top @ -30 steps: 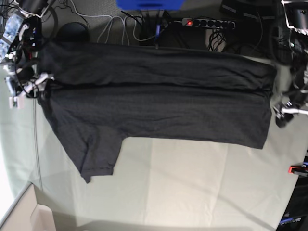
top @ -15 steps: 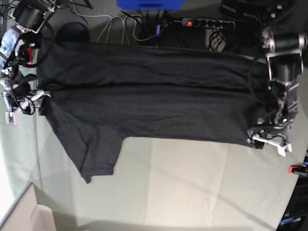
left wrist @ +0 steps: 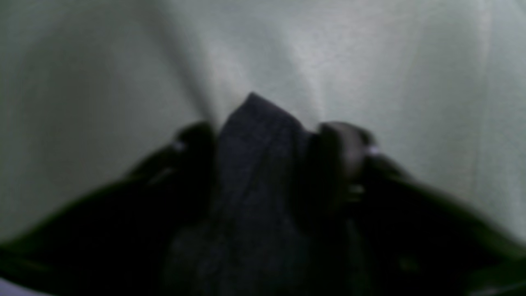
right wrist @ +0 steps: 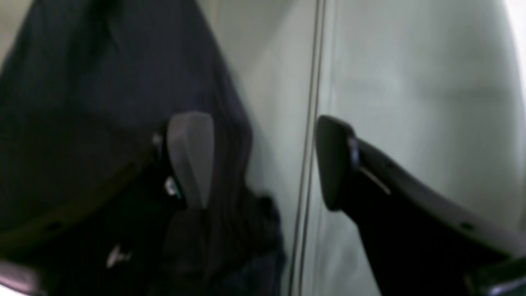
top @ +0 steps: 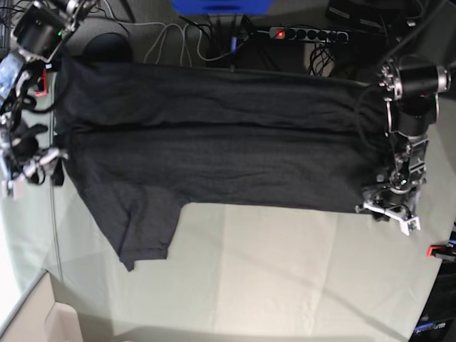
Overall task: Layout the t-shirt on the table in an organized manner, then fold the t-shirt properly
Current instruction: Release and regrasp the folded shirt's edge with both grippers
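Fabric of the t-shirt [left wrist: 254, 172] sits between the closing fingers of the left end effector [left wrist: 271, 139]

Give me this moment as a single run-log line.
left gripper: fingers closing on t-shirt corner | right gripper: open at t-shirt edge | table: shirt partly folded

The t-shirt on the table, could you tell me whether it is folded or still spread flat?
Partly folded: in the base view the t-shirt lies on the table with a lengthwise fold line along its body, and only one sleeve sticks out.
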`<action>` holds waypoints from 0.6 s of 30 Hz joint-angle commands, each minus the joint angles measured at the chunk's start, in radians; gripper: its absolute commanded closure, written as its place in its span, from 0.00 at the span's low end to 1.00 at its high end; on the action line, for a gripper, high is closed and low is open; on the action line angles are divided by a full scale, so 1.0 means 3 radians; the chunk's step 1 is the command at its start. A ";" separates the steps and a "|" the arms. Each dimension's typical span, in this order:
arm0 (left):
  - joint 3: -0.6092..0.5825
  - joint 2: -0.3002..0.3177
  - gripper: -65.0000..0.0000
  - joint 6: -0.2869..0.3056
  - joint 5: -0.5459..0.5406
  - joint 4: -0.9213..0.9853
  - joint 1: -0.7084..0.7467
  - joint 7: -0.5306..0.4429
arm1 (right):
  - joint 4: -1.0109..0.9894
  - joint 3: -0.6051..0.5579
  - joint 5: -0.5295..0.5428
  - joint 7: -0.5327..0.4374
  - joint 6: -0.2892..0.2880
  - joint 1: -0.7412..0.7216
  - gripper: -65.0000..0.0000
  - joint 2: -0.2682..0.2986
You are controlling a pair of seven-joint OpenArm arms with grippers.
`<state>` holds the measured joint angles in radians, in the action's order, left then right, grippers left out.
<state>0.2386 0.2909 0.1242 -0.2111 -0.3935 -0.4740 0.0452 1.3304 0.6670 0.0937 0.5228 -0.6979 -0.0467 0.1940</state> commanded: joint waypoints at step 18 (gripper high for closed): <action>0.0005 0.0056 1.00 0.0029 -0.0015 -0.0026 -0.0069 0.0026 | -0.2069 -0.0405 0.0059 -0.0528 -0.0001 -0.0992 0.38 0.0425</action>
<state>0.2386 0.2962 0.1318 -0.2134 -0.3923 -0.4744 0.0513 0.6960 0.5430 0.0986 0.3878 -0.6914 -0.3271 0.3035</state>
